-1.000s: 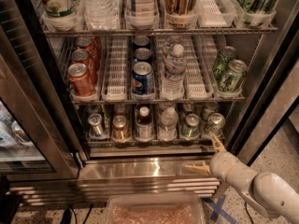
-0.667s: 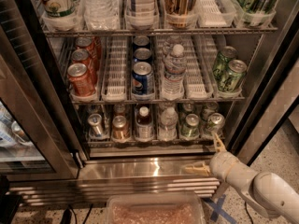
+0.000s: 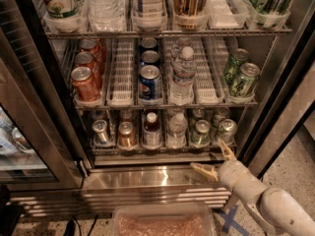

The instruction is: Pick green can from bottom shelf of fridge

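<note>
The green can (image 3: 201, 132) is small and dark green with a silver top. It stands at the front of the bottom shelf (image 3: 162, 153) of the fridge (image 3: 147, 181), second lane from the right. My gripper (image 3: 215, 160) is open and empty. It hangs in front of the shelf's edge, just below and slightly right of the can, without touching it. One finger (image 3: 226, 149) points up toward the shelf and the other (image 3: 203, 170) lies over the steel base.
A silvery-grey can (image 3: 226, 130) stands right of the green can and a clear bottle (image 3: 176, 131) stands left of it. A brown bottle (image 3: 151, 130) and other cans fill the left lanes. Pale lime cans (image 3: 241, 75) sit on the shelf above. A plastic bin (image 3: 162, 222) lies below.
</note>
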Available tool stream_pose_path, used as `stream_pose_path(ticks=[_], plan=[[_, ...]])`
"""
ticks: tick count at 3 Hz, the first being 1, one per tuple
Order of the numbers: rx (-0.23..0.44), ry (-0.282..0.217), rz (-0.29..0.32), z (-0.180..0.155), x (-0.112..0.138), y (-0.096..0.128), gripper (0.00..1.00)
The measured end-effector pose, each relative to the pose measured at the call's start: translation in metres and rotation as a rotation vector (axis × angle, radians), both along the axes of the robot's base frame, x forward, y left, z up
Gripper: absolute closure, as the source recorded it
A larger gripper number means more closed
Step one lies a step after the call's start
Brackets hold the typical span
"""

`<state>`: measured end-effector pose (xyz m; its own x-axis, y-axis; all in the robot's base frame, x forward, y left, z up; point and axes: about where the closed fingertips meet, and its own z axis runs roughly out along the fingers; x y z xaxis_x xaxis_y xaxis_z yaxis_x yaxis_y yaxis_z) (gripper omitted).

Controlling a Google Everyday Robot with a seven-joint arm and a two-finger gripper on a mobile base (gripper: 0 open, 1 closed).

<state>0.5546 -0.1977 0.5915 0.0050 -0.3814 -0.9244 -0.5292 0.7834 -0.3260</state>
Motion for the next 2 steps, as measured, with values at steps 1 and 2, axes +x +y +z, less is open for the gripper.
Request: stream_pose_path(ticks=[1,2], plan=[[0.001,-0.049,-0.049,0.0016,0.0034,-0.0040,0.36],[-0.009,-0.098,-0.088,0.0044,0.0076,-0.0064,0.40]])
